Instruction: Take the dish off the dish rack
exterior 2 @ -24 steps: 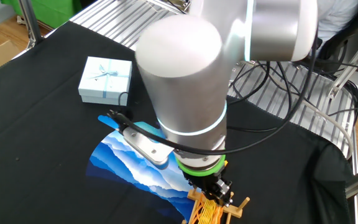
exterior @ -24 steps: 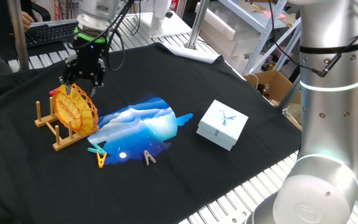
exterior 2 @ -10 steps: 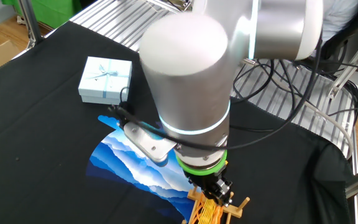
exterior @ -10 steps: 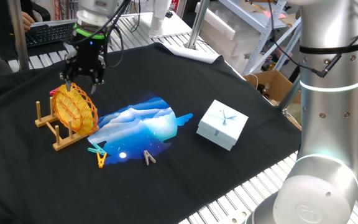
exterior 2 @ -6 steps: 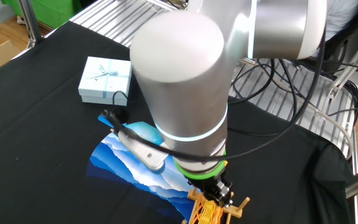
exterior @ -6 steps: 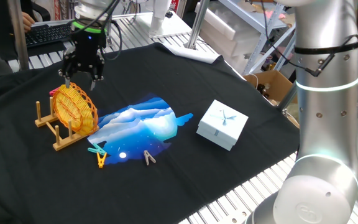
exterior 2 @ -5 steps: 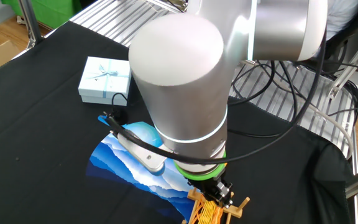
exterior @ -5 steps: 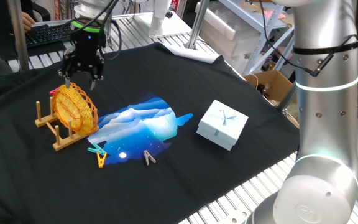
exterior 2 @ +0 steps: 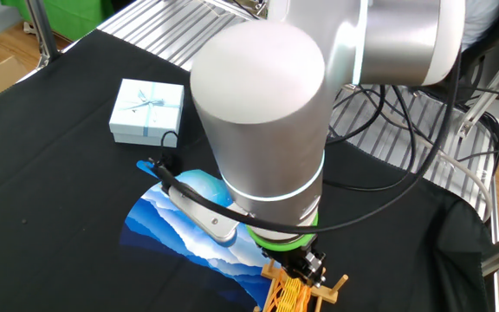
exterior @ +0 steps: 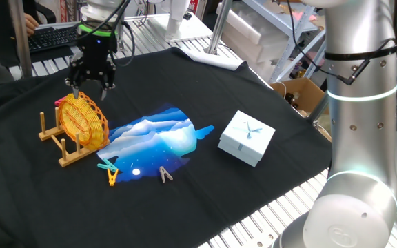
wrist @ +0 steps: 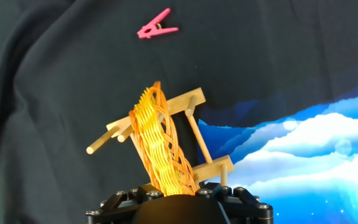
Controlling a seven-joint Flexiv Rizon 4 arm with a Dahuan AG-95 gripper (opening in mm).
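One fixed view shows us the gripper (exterior: 88, 88) hanging just above the dish (exterior: 83, 121), its two fingers spread apart with bare space between the tips and nothing clasped in them. We see the dish standing on edge in the dish rack (exterior: 64, 146), slotted between the upright pegs on the black cloth (exterior: 205, 103). Just beside the rack lies a blue-and-white mat (exterior: 158, 141), and two clothes pegs (exterior: 109, 172) rest at its near edge, with a third one (exterior: 165, 174) a little farther along. A pale blue gift box (exterior: 247, 138) sits on the cloth, well apart from the rack. The arm's silver column (exterior: 360, 124) fills the right side

The other fixed view is mostly blocked for us by the arm's bulky joint (exterior 2: 262, 121). Below its green ring we catch only a slice of the dish (exterior 2: 286, 293) and a tip of the dish rack (exterior 2: 334, 286) at the bottom edge; the fingers are too hidden here for us to judge. The gift box (exterior 2: 147, 110) and the mat (exterior 2: 176, 225) lie farther back

Hand view looks down along the fingers, and we see the dish (wrist: 160, 149) edge-on, upright in the dish rack (wrist: 191, 109), directly beneath the hand's dark housing. A pink clothes peg (wrist: 157, 26) lies apart on the cloth, and the mat (wrist: 297, 149) spreads to the right, one rail resting on its edge
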